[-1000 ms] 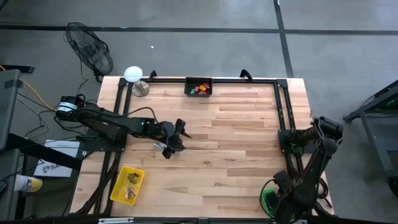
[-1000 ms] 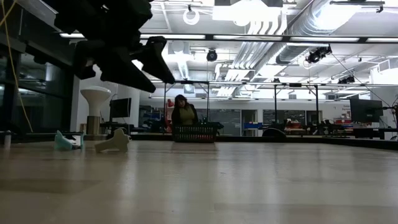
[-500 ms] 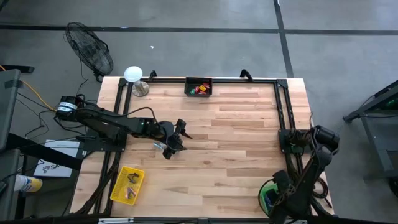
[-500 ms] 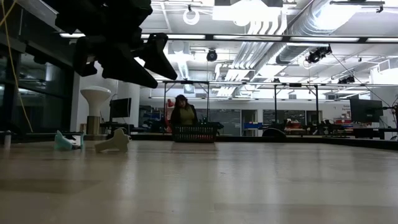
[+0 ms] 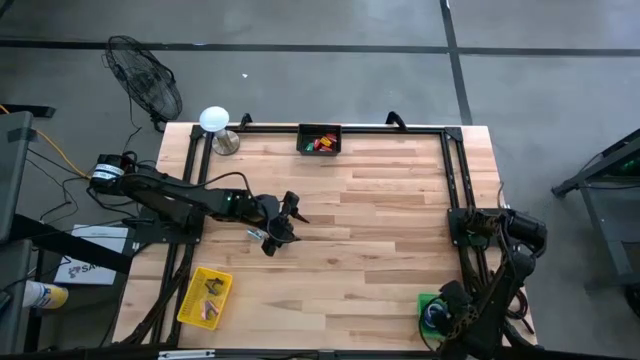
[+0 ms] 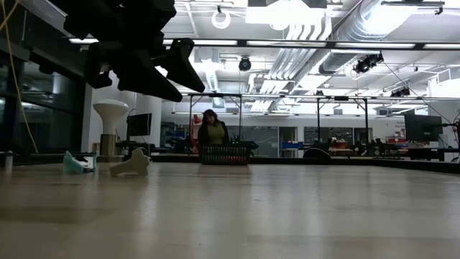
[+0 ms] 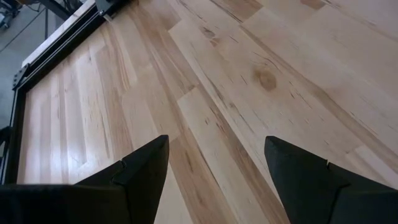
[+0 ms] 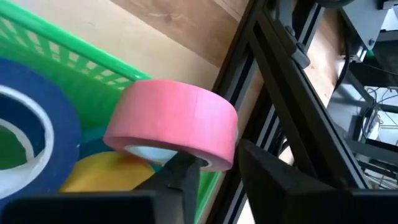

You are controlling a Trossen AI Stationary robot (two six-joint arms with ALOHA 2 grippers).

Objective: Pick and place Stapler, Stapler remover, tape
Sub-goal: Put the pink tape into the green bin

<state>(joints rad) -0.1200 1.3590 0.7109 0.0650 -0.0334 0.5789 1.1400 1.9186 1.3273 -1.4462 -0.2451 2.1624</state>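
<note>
Right end effector (image 8: 214,168) hangs over the green basket (image 8: 74,68), fingers astride the pink tape's (image 8: 174,121) wall, grip looking slack. Placing step; next, spread wider, lift clear. Left end effector (image 7: 217,168) waits apart above the bench (image 7: 249,74).

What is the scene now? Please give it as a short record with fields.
left gripper: open, empty, above bare wooden table
right gripper: over green basket, one finger inside the ring of pink tape roll
in green basket: blue tape roll, yellow tape roll
yellow basket: front left
dark basket: far edge
</note>
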